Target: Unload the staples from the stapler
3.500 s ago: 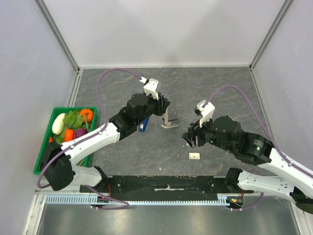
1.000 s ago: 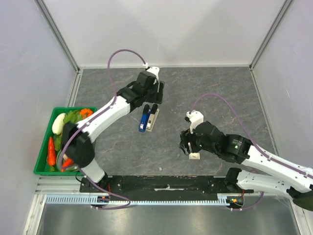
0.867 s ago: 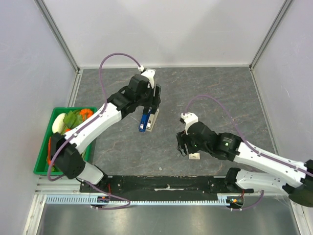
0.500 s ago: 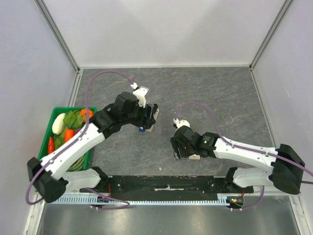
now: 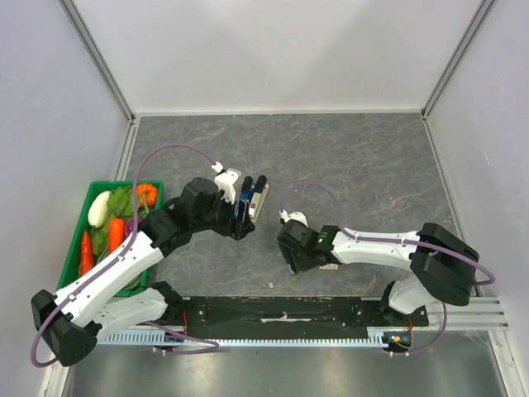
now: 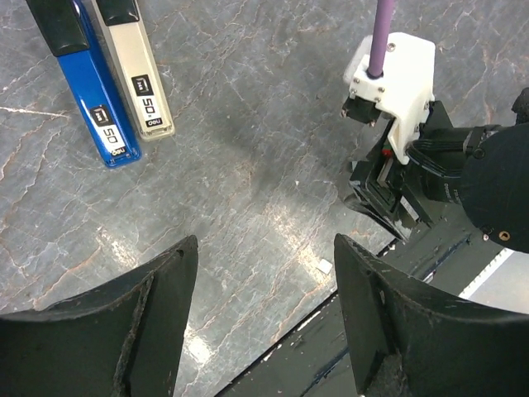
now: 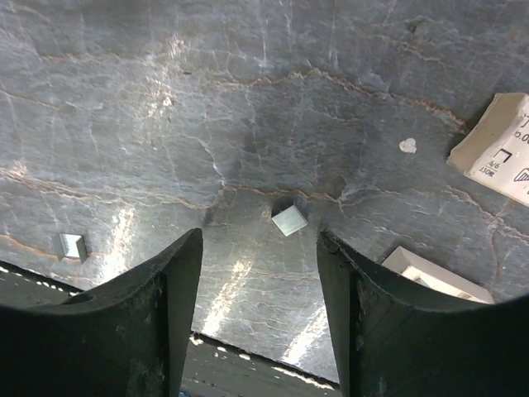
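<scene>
Grey stapler (image 6: 139, 68) lies closed beside blue stapler (image 6: 87, 83) at upper left; both grippers, left gripper (image 6: 260, 318) and right gripper (image 7: 258, 310), stand apart, empty; approach at a slant.

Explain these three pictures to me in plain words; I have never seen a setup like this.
These are two robot arms bolted to the near edge of a grey stone-look table. The overhead picture looks down from above and behind them. The other two come from small cameras on each wrist, so the dark shapes at the bottom of those are the arm's own fingers.

The left gripper and the right gripper both stand open and hold nothing.

On the table lie two staplers side by side: a grey stapler and a blue stapler. Near the right arm are a small white box, a white tray-like piece and small silvery bits, one between its fingers; whether they are staples I cannot tell. A green crate of toy vegetables sits at the left.
</scene>
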